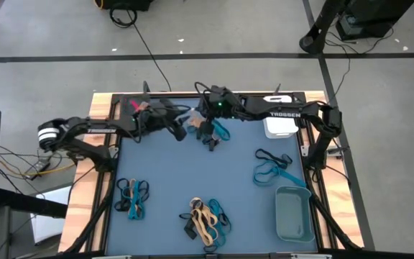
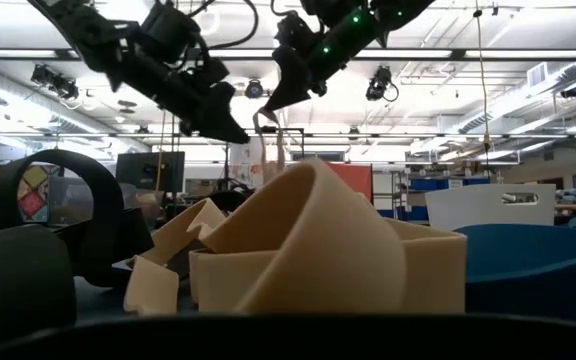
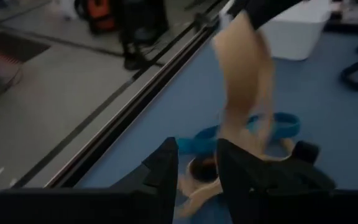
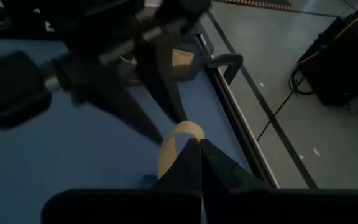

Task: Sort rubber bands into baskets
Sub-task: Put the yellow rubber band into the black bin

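My right gripper (image 1: 204,124) is shut on a tan rubber band (image 3: 248,81) above the table's far middle. My left gripper (image 1: 183,124) is open right beside it. In the left wrist view (image 3: 197,171) the tip of its right finger is at the band's lower part (image 3: 199,183). A teal band (image 1: 220,131) lies on the mat below. The white basket (image 1: 280,127) stands far right and the grey-teal basket (image 1: 293,214) near right. The dark basket (image 1: 136,108) is far left, partly hidden by my left arm. My right gripper pinches the top of the tan band's loop (image 4: 180,132) between its two shut fingers, which slant down from the table's right. The band hangs below them; the pile in front hides its lower end in the low view (image 2: 268,140). My left gripper: I cannot tell whether its fingers touch the band.
Piles of bands lie on the blue mat: teal and black near left (image 1: 131,196), tan, teal and black near middle (image 1: 207,219), black and teal at right (image 1: 273,167). A small black piece (image 1: 208,141) lies under the grippers. The two grippers are close together.
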